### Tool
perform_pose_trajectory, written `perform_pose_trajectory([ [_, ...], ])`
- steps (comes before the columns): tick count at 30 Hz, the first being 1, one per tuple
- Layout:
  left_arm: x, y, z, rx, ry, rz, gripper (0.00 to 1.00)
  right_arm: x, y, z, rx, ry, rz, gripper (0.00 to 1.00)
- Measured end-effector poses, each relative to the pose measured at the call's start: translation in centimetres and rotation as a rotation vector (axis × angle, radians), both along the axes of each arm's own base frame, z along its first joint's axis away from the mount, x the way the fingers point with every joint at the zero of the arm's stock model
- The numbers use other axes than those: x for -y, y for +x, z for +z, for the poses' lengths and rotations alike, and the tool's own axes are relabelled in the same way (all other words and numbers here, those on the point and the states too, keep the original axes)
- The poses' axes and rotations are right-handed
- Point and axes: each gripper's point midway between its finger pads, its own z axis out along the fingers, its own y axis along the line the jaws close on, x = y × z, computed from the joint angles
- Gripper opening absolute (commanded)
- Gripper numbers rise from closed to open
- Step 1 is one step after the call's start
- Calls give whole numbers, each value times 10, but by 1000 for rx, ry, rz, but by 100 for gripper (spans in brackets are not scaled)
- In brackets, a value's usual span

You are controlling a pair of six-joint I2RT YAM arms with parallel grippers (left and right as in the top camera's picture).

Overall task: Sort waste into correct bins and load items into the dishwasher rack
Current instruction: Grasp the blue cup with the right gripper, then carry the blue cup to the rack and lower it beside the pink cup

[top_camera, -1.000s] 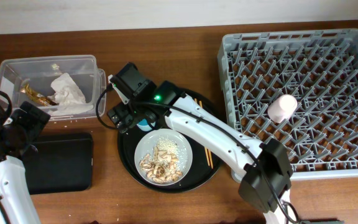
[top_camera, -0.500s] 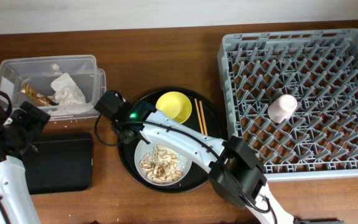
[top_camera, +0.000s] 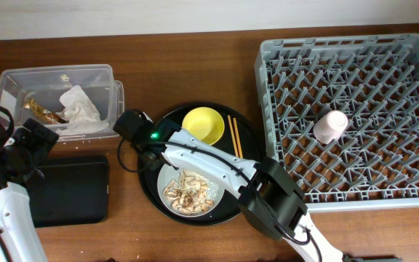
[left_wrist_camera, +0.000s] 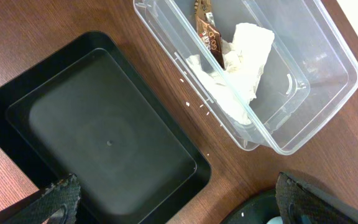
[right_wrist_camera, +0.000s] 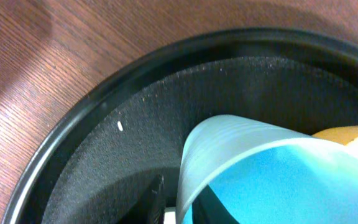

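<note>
The light-blue cup (right_wrist_camera: 260, 168) stands on the round black tray (right_wrist_camera: 104, 155), and my right gripper (right_wrist_camera: 179, 203) is shut on its wall, one finger inside and one outside. From overhead the right arm hides this cup. The yellow bowl (top_camera: 203, 125) and the plate (top_camera: 167, 175) of food scraps (top_camera: 188, 191) share that tray. A pink cup (top_camera: 330, 126) lies in the dishwasher rack (top_camera: 413, 51). The clear tub (left_wrist_camera: 347, 68) holds the napkin (left_wrist_camera: 241, 56) and the wrapper (left_wrist_camera: 207, 34). My left gripper (left_wrist_camera: 185, 205) hangs open over the corner of the black rectangular tray (left_wrist_camera: 104, 137).
Wooden chopsticks (top_camera: 235, 136) lie on the round tray right of the yellow bowl. The right arm (top_camera: 217, 164) stretches across the plate from the table's front. The clear tub and the black rectangular tray sit close together at the left.
My right gripper moved down at the tray's left side, then closed on the light-blue cup's wall. The left arm has not moved.
</note>
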Motion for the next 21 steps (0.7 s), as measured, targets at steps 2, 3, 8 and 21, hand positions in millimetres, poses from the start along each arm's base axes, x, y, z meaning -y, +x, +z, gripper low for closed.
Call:
perform_pose_trajectory([
  [2,0,0,0,0,0,0,99,0,0,14,-3,-4,0,4],
  [3,0,0,0,0,1,0,99,-3,2,24,3,11,-9,4],
  [8,0,0,0,0,0,0,99,-3,6,114,46,80,-30,4],
  [21,0,0,0,0,1,0,99,202,30,331,166,434,-378,4],
])
